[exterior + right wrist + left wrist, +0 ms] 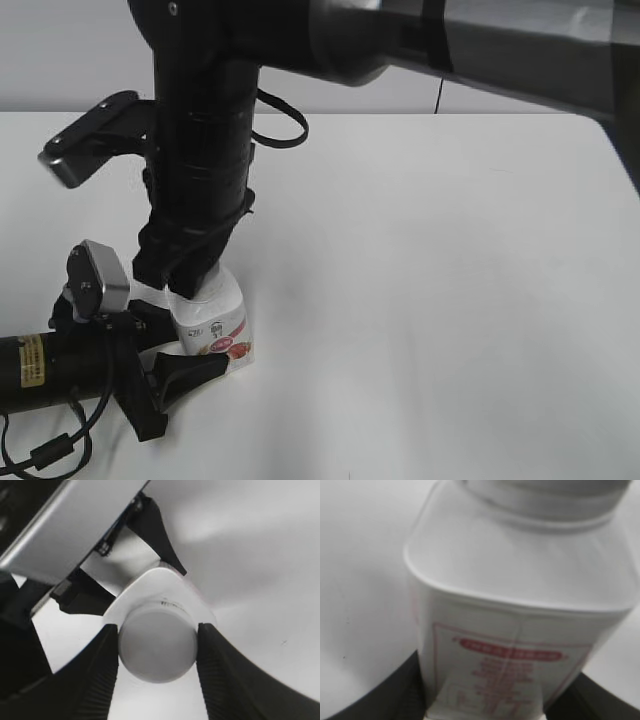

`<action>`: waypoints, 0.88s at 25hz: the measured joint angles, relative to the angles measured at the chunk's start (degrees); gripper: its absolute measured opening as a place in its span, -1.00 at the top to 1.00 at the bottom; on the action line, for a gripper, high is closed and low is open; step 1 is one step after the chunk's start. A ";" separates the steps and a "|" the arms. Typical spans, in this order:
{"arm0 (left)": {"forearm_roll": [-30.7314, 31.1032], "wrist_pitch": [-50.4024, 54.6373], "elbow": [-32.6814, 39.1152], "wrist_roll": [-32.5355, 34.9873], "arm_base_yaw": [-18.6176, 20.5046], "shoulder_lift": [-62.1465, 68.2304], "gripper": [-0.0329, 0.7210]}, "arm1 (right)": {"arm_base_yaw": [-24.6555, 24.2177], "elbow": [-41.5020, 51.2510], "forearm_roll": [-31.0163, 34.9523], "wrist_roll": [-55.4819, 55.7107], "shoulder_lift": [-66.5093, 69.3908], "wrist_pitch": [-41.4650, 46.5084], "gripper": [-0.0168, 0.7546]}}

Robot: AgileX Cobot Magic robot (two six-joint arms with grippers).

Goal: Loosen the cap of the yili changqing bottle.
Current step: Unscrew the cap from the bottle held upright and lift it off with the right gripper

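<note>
At the near left edge of the flat white table (pixel 450 300), the black left gripper (pixel 165 355) lies low and sideways — its two jaws sit on either side of the small squarish white plastic bottle with the pink-red label (pixel 212 325) and hold it by the lower body. The bottle stands upright. Above it, the black right gripper (pixel 157 652) points straight down from the big dark arm (pixel 200 150) — its ribbed jaws press on both sides of the small round white plastic cap (pixel 156 647).
</note>
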 joint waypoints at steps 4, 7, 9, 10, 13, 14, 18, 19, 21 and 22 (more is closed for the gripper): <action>0.00 0.00 0.00 0.00 0.00 0.00 -0.16 | 0.00 -0.18 0.05 -18.14 0.00 0.00 -0.04; 0.00 0.00 0.00 0.00 0.00 0.00 -0.16 | 0.00 -0.22 0.11 -26.38 0.00 0.04 -0.03; 0.00 0.00 0.00 0.00 0.00 0.00 -0.16 | 0.00 -0.27 0.17 -29.19 0.00 0.04 -0.03; 0.00 0.00 0.00 0.00 0.00 0.00 -0.16 | 0.00 -0.28 0.17 -29.71 0.00 0.04 -0.03; 0.00 0.00 0.00 0.00 0.00 0.00 -0.16 | 0.00 -0.28 0.17 -30.56 0.00 0.06 -0.03; 0.00 0.00 0.00 0.00 0.00 0.00 -0.16 | 0.00 -0.28 0.17 -30.62 0.00 0.06 -0.03; 0.00 0.00 0.00 0.00 0.00 0.00 -0.16 | 0.00 -0.28 0.22 -30.85 -0.06 0.06 -0.03; 0.00 0.00 0.00 0.00 0.00 0.00 -0.16 | 0.00 -0.28 0.29 -30.86 -0.06 0.06 -0.03; 0.00 0.00 0.00 0.00 0.00 0.00 -0.16 | -0.05 -0.28 0.48 -30.86 -0.12 0.06 -0.03; 0.00 0.00 0.00 0.00 0.00 0.00 -0.16 | -0.05 -0.28 0.53 -30.81 -0.18 0.06 -0.03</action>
